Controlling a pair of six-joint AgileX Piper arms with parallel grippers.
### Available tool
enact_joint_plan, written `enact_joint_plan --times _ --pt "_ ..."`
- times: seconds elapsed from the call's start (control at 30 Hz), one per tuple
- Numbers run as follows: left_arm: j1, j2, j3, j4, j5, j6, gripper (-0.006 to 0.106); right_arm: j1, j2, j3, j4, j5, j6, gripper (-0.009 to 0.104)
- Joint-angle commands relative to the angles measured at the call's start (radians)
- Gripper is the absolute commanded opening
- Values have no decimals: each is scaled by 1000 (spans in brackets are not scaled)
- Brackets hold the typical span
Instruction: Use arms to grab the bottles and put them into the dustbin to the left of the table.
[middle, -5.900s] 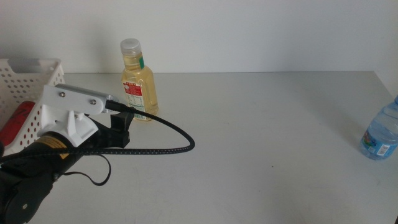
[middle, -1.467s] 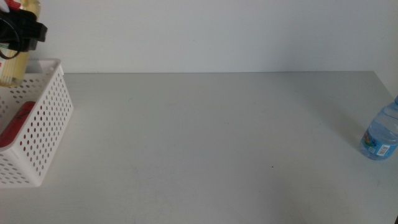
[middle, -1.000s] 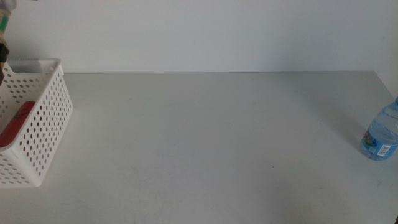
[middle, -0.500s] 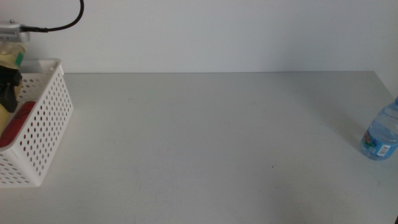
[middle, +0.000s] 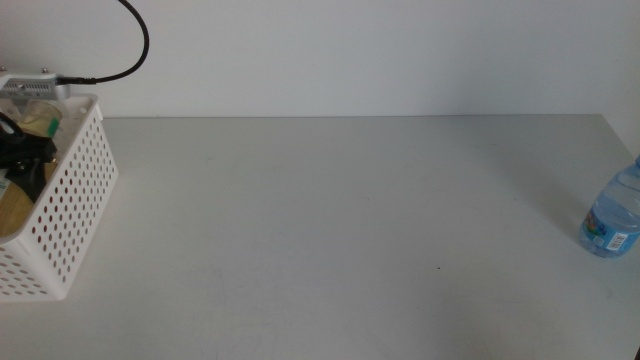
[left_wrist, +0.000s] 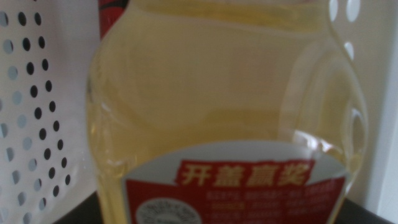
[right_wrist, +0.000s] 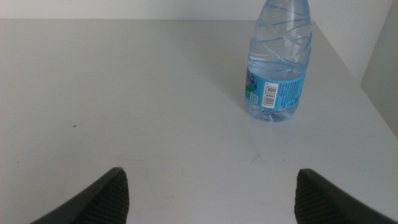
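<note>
left wrist view: yellow bottle (left_wrist: 224, 124) inside dustbin (left_wrist: 37, 112).

L gripper (middle: 22, 160) sitting at far left, jaws closed on smth; R gripper (right_wrist: 211, 193) hovering w/ jaws spread wide.

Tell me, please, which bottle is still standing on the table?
The water bottle, blue-labelled, stands at the table's right edge. The yellow bottle is in the dustbin, at the left hand.
</note>
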Motion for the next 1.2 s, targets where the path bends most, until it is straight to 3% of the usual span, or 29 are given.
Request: enact_joint_plan --times 0.0,0.07,0.1,0.23,0.37,0.67,0.83,0.93,1.17 --pt "2 -61 -29 0 11 0 3 2 -21 -9 -11 -72 -5 94" --pt "2 -61 -29 0 11 0 9 2 -21 -9 -11 -72 -5 94" --pt "2 -61 -29 -21 0 0 50 2 -21 -9 -11 -72 -5 94" --pt "2 -61 -29 -21 1 0 77 2 -21 -9 -11 -72 -5 94" --pt "2 -61 -29 -21 7 -3 94 2 -21 -9 -11 -72 -5 94" --pt "-3 -89 -62 -103 6 -22 94 2 -21 -9 -11 -72 -5 94" --pt "-11 -189 -62 -223 -62 20 94 2 -21 -9 -11 -72 -5 94" --pt "-46 -264 -52 -304 -131 76 94 2 -21 -9 -11 -72 -5 94" --pt "-179 -416 2 -397 -219 207 94 2 -21 -9 -11 -72 -5 94"
